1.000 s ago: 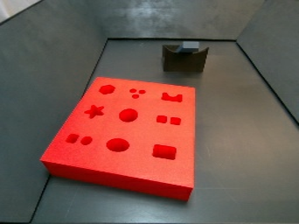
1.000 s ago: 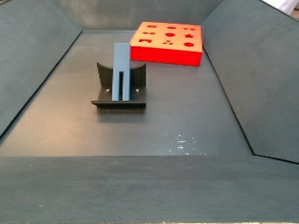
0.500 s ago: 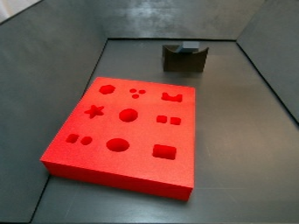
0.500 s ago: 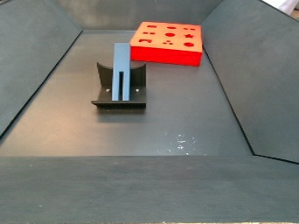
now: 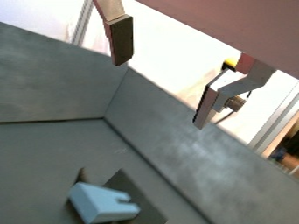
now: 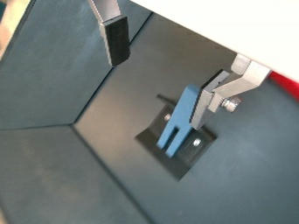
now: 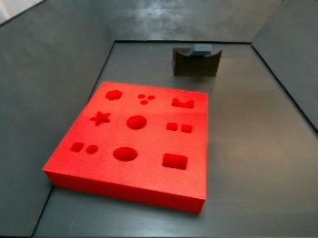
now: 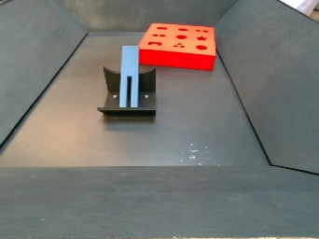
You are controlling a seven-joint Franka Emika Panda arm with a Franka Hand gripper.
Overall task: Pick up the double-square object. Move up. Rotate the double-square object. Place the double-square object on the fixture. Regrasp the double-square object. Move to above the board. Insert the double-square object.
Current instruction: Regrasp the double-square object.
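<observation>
In a side view the blue piece (image 8: 130, 78) stands upright in the fixture (image 8: 129, 101) on the left of the grey floor (image 8: 174, 131), and the red board (image 8: 178, 46) lies further back to the right, well apart from it. The piece leans in the fixture's notch with its slotted length exposed, which I judge is meant to offer a fresh face for a second grasp after it has been set down. In another side view the board (image 7: 134, 142) fills the near left and the fixture (image 7: 195, 61) sits behind it to the right; the piece shows there only as a small dark-blue top.

The gripper (image 6: 163, 52) appears in neither side view, only in the wrist views, so it hangs high above the floor. It looks down on the piece (image 6: 181, 132), which is well below it. The fingers (image 5: 121, 39) are spread wide with nothing between them. The regrasp seems to be the step at hand.
</observation>
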